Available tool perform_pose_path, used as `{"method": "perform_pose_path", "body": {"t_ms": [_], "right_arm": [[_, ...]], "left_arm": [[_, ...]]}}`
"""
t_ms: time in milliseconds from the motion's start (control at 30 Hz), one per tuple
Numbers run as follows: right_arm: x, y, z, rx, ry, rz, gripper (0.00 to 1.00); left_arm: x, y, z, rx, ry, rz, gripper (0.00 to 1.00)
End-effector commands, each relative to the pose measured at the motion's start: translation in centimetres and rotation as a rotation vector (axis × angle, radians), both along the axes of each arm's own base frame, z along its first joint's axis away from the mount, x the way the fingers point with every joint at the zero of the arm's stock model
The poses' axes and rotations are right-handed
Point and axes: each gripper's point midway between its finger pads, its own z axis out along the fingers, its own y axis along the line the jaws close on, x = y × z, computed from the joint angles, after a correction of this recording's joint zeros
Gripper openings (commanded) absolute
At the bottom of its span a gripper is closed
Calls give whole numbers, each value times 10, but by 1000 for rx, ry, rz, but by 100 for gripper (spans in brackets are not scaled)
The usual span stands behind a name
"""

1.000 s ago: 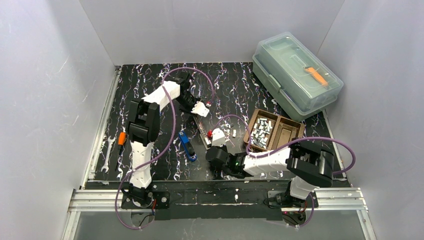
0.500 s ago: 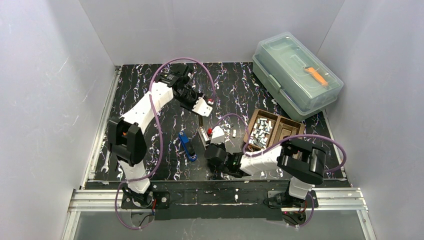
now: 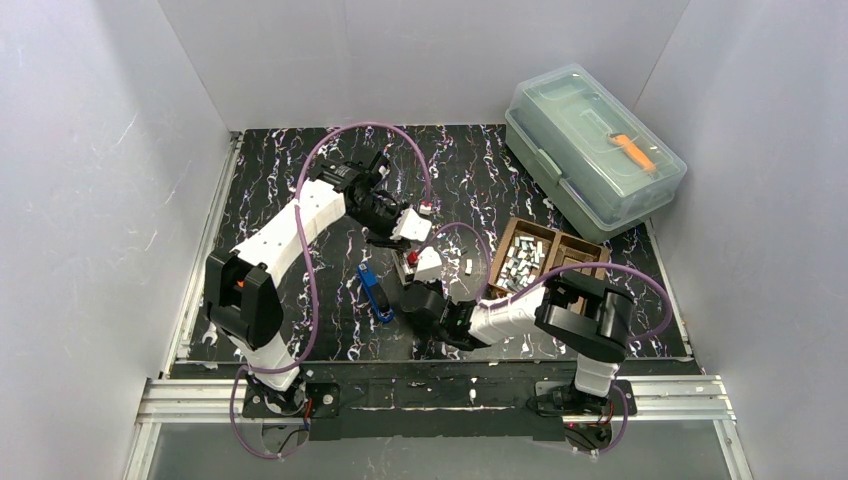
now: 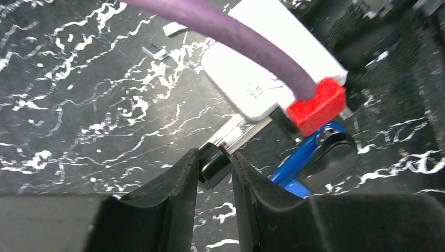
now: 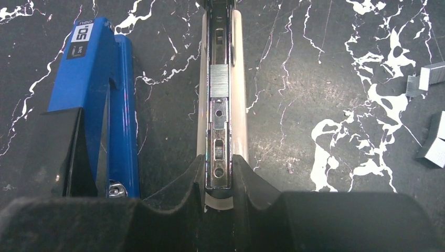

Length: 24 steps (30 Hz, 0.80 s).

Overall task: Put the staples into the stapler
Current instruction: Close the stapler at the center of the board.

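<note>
The fingers (image 5: pixel 189 181) of the right gripper (image 5: pixel 218 173) stood narrow, clamped on the near end of the opened stapler (image 5: pixel 239 79), one pad on each side of its pale base and the metal channel running between them. One strip of staples (image 5: pixel 219 81) lay in that channel, partway along it and well ahead of the fingertips. The fingers (image 4: pixel 178 184) of the left gripper (image 4: pixel 215 168) were drawn in just as narrow around the black end piece (image 4: pixel 212 164) of the stapler's silvery upper rail (image 4: pixel 236 137), and both pads appeared to touch it. In the left wrist view the white camera housing (image 4: pixel 252 68) of the other arm, with its red block (image 4: pixel 317 105) and purple cable (image 4: pixel 231 29), hung just above that rail. A blue stapler (image 5: pixel 99 79) lay on the black marbled table (image 3: pixel 480 180) just beside the pale one, roughly parallel to it and on its left in the right wrist view. A few loose staple strips (image 5: pixel 431 76) lay on the table to the right of the stapler, apart from it. From above, most of the staples (image 3: pixel 520 265) sat heaped in the left compartment of a wooden tray (image 3: pixel 585 255) to the right of both grippers. A clear lidded box (image 3: pixel 590 150) stood at the far right corner.
</note>
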Motion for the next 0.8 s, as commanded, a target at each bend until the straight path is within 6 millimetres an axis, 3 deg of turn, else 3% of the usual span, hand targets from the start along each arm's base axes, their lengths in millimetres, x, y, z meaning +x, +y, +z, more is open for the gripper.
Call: {"method": "perform_pose_path", "body": {"t_ms": [0, 167, 467, 500, 567, 767], "right_arm": [[12, 0, -2, -3, -15, -45, 7], [11, 2, -3, -3, -8, -36, 14], [9, 3, -2, 2, -1, -17, 32], [8, 3, -2, 2, 1, -12, 37], [7, 4, 2, 1, 2, -2, 47], [-1, 4, 12, -15, 24, 43, 67]], "left_arm": [[-30, 11, 7, 15, 188, 135, 30], [-38, 12, 13, 25, 315, 310, 49], [-12, 22, 26, -12, 401, 681, 67], [-9, 24, 29, -18, 411, 719, 73], [-3, 29, 37, -35, 420, 776, 97], [15, 52, 56, -116, 451, 937, 98]]}}
